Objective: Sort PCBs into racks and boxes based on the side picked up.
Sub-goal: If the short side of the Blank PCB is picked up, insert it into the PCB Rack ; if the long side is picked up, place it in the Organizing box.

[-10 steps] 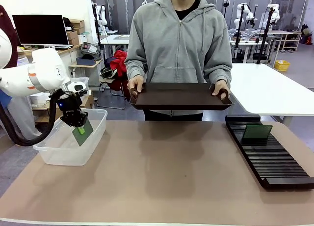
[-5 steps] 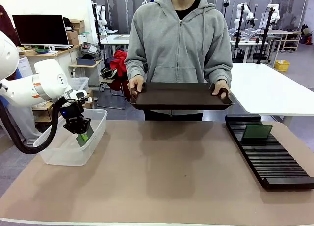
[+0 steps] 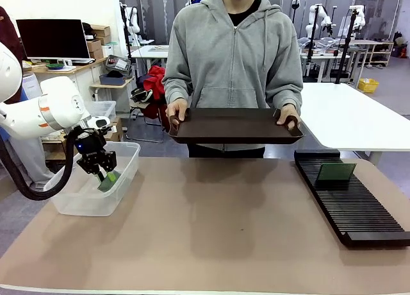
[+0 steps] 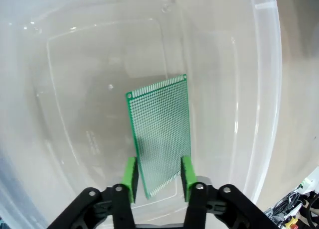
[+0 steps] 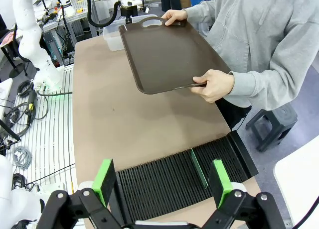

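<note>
Inside the clear plastic tub (image 4: 259,89), the left gripper (image 4: 158,178) stands part-open, its green pads beside a thin green perforated board (image 4: 159,132). Over the slotted black rack (image 5: 169,181), the right gripper (image 5: 162,181) gapes wide, holding nothing.

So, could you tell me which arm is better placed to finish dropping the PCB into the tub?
Left: its pincer hangs over the clear tub, pads astride the green PCB.

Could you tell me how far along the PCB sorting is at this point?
Done: one PCB stands upright in the black rack. In hand: the left gripper, jaws parted, is over the clear box, with the second PCB between its pads inside the box. Left: the person's tray looks bare, so little seems to remain.
</note>
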### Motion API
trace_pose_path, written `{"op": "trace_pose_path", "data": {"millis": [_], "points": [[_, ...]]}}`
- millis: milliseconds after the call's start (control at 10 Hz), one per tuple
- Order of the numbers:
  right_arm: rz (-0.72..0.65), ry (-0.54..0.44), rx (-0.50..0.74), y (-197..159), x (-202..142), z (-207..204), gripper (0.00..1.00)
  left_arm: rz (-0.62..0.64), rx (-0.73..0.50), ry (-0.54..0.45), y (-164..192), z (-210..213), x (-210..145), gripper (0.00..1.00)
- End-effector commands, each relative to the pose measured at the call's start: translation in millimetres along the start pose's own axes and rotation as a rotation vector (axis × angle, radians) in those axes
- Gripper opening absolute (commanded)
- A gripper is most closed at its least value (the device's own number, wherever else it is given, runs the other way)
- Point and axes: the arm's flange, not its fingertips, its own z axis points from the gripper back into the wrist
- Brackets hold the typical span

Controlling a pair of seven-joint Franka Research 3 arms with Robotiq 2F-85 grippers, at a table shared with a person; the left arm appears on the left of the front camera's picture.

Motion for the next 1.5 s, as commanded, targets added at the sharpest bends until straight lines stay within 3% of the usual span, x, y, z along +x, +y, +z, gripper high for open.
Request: {"op": "trace_pose_path", "data": {"millis": [0,100,200,300,400,500,600,700,1400], "points": [[0.000,-0.003,0.008,2.8,0.2,-0.8,1.00,0.015,0.046,-0.030,6.5,16.9,2.5,0.63],[0.000,-0.003,0.008,2.8,0.2,-0.8,1.00,0.008,0.071,-0.030,6.8,25.4,2.8,0.82],[0.000,-0.003,0.008,2.8,0.2,-0.8,1.00,-0.012,0.089,-0.030,5.6,33.6,2.7,0.69],[0.000,-0.003,0.008,2.8,0.2,-0.8,1.00,-0.025,0.108,-0.039,1.7,41.6,1.7,1.00],[0.000,-0.003,0.008,2.8,0.2,-0.8,1.00,-0.045,0.115,-0.041,-2.1,49.0,2.1,0.89],[0.000,-0.003,0.008,2.8,0.2,-0.8,1.00,-0.063,0.120,-0.049,-4.6,55.5,1.3,1.00],[0.000,-0.003,0.008,2.8,0.2,-0.8,1.00,-0.077,0.122,-0.047,-7.6,59.0,0.8,0.96],[0.000,-0.003,0.008,2.8,0.2,-0.8,1.00,-0.086,0.110,-0.049,-9.0,60.5,0.5,1.00],[0.000,-0.003,0.008,2.8,0.2,-0.8,1.00,-0.089,0.109,-0.062,-11.1,61.3,4.9,1.00]]}}
